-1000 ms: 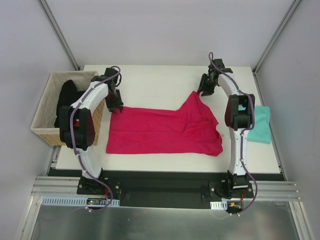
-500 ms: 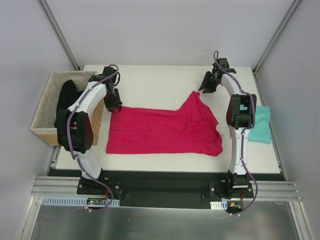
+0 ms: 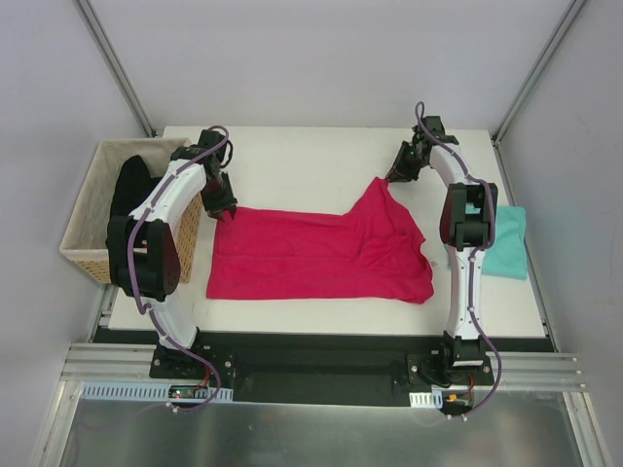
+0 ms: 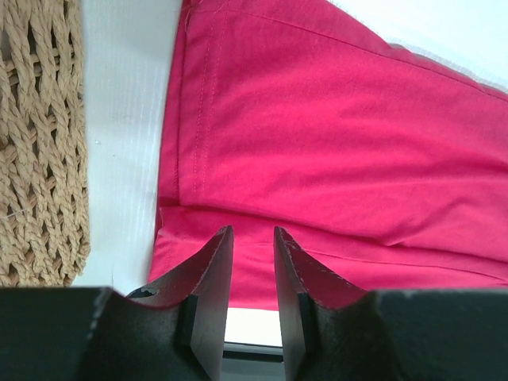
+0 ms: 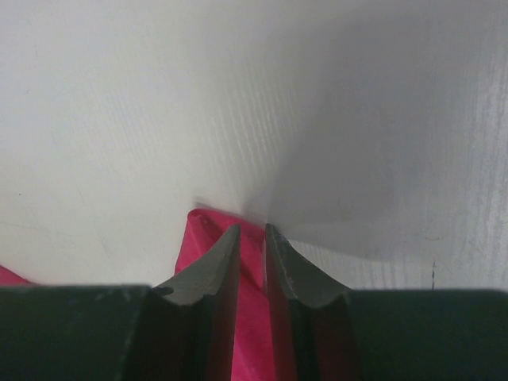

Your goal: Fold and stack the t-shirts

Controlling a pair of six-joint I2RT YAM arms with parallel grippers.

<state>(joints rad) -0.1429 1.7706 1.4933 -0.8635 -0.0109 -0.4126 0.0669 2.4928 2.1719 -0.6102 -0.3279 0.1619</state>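
Note:
The magenta t-shirt (image 3: pixel 311 255) lies spread across the middle of the table, with its far right corner pulled up into a peak. My right gripper (image 3: pixel 393 178) is at that peak. In the right wrist view its jaws (image 5: pixel 252 227) are closing on a strip of the magenta cloth (image 5: pixel 198 238). My left gripper (image 3: pixel 226 208) is at the shirt's far left corner. In the left wrist view it (image 4: pixel 252 230) stands narrowly open over the hem of the shirt (image 4: pixel 333 119), and nothing shows between the fingers. The teal t-shirt (image 3: pixel 508 245) lies folded at the table's right edge.
A woven basket (image 3: pixel 83 219) stands on the table's left edge, close to my left arm, with a black garment (image 3: pixel 127 195) inside. Its wicker wall (image 4: pixel 40 143) fills the left side of the left wrist view. Bare white table lies behind the shirt.
My right gripper drew back slightly from the shirt's raised corner, returned to it, and narrowed its jaws on the cloth. The left gripper has hardly moved.

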